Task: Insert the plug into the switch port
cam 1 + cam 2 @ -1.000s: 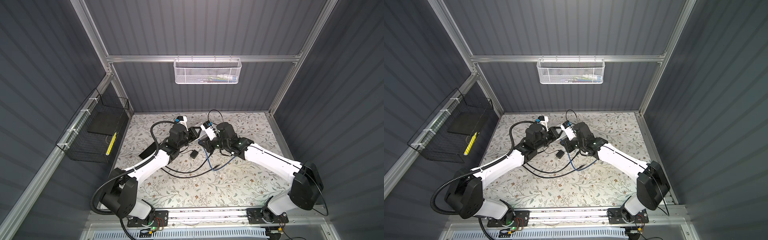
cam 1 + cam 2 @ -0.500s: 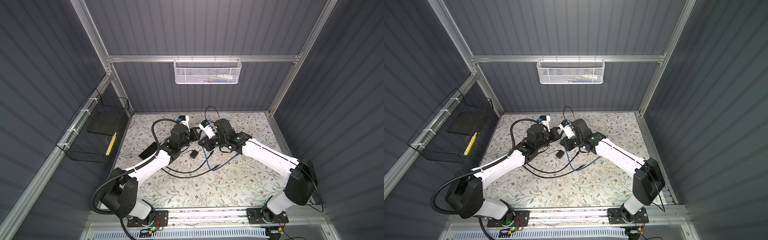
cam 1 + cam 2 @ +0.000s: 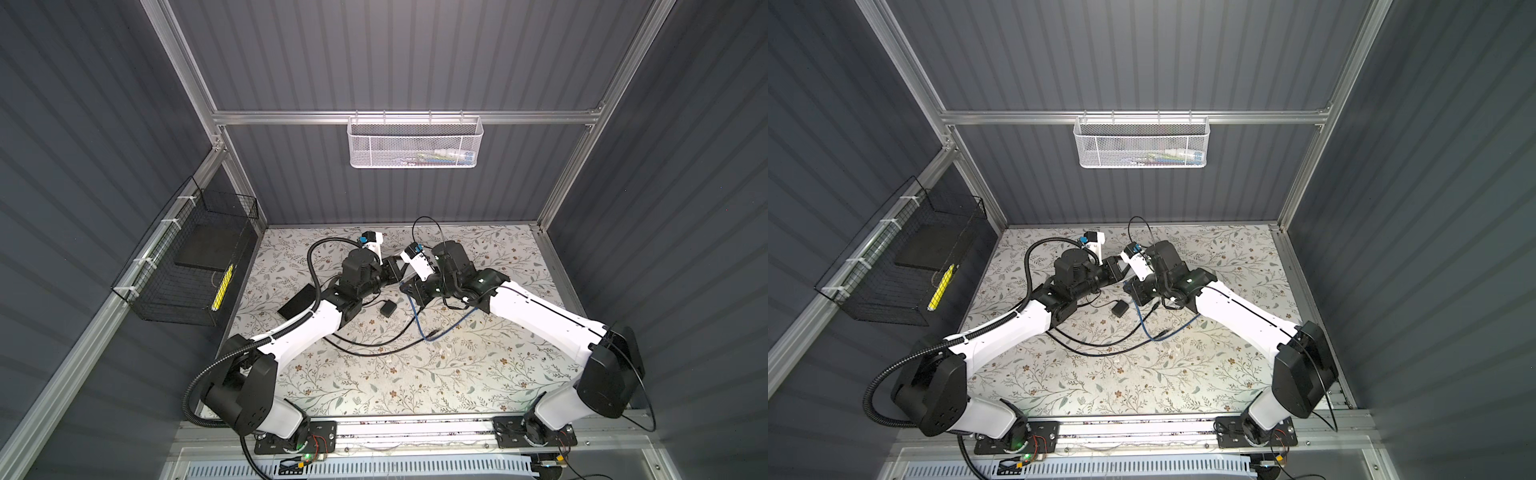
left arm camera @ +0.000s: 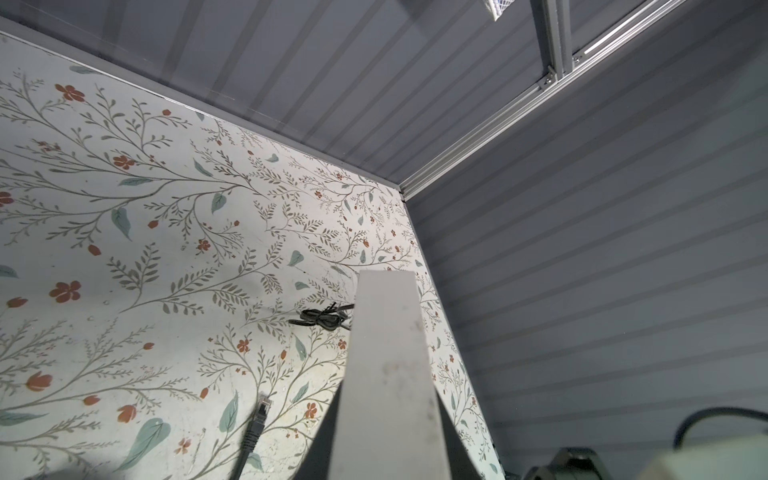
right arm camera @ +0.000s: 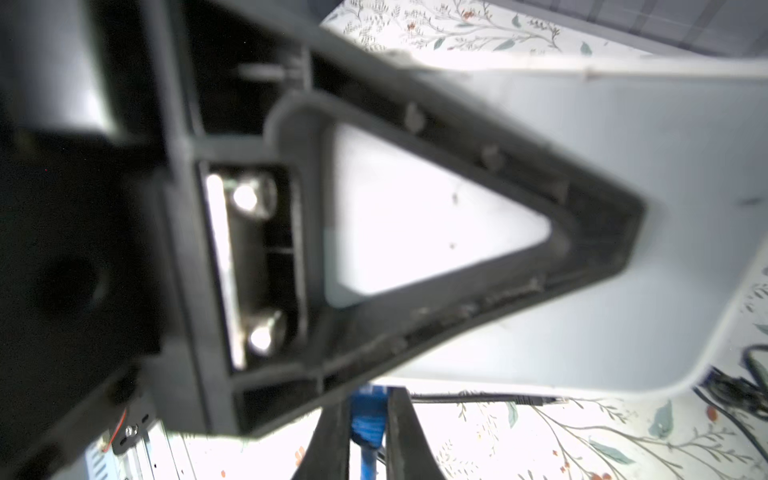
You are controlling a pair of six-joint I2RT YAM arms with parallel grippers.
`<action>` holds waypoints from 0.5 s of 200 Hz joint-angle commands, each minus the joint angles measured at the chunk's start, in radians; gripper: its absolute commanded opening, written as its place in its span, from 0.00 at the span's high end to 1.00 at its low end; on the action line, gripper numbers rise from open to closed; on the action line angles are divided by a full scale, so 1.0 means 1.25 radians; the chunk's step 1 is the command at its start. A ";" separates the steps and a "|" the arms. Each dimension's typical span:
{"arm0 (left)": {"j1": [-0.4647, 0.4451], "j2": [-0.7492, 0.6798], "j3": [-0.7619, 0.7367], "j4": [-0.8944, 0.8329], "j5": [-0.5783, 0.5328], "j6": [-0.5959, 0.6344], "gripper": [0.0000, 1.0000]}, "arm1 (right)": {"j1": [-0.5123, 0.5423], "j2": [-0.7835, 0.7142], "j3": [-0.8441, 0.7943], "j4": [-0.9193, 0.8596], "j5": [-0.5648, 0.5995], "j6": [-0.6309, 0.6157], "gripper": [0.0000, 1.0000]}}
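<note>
My left gripper (image 3: 395, 270) (image 3: 1117, 270) is shut on the switch (image 4: 386, 324), a pale grey box that stands up between its jaws in the left wrist view. Close beside it, my right gripper (image 3: 409, 286) (image 5: 370, 399) is shut on the blue plug (image 5: 365, 424). The plug's tip points at the switch's white housing (image 5: 623, 166) and meets its edge. The left gripper's black finger (image 5: 415, 166) hides the port, so I cannot tell whether the plug is in. The blue cable (image 3: 419, 328) (image 3: 1144, 328) trails from the plug onto the table.
A black cable (image 3: 374, 349) loops on the floral table beside a small black adapter (image 3: 387, 308). A loose black plug (image 4: 258, 419) and a cable bundle (image 4: 324, 318) also lie there. A flat black pad (image 3: 297, 305) lies left. A wire basket (image 3: 187, 266) hangs on the left wall.
The right arm has shifted a little, bringing its wrist and the plug closer to the switch. The left arm has shifted a little to the right. Both grips are unchanged.
</note>
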 commanded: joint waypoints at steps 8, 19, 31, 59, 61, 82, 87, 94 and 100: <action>-0.077 0.015 -0.062 -0.190 0.285 -0.043 1.00 | -0.095 -0.043 0.025 0.565 0.212 0.102 1.00; -0.078 0.019 -0.062 -0.190 0.280 -0.044 1.00 | -0.097 -0.045 0.020 0.595 0.208 0.129 1.00; -0.078 0.023 -0.062 -0.183 0.280 -0.048 1.00 | -0.096 -0.040 0.033 0.591 0.186 0.139 1.00; -0.080 0.031 -0.047 -0.208 0.275 -0.037 1.00 | -0.090 -0.016 0.049 0.582 0.179 0.129 1.00; -0.080 0.031 -0.045 -0.210 0.275 -0.035 1.00 | -0.089 -0.015 0.051 0.578 0.177 0.127 1.00; -0.075 0.020 -0.028 -0.248 0.241 -0.011 1.00 | -0.089 -0.016 0.058 0.530 0.151 0.102 1.00; -0.072 0.019 -0.019 -0.261 0.236 -0.006 1.00 | -0.089 -0.017 0.061 0.511 0.143 0.092 1.00; -0.060 0.022 -0.003 -0.279 0.225 0.002 1.00 | -0.089 -0.020 0.056 0.494 0.132 0.081 1.00; -0.049 0.025 0.006 -0.284 0.223 0.006 1.00 | -0.089 -0.027 0.044 0.487 0.129 0.077 1.00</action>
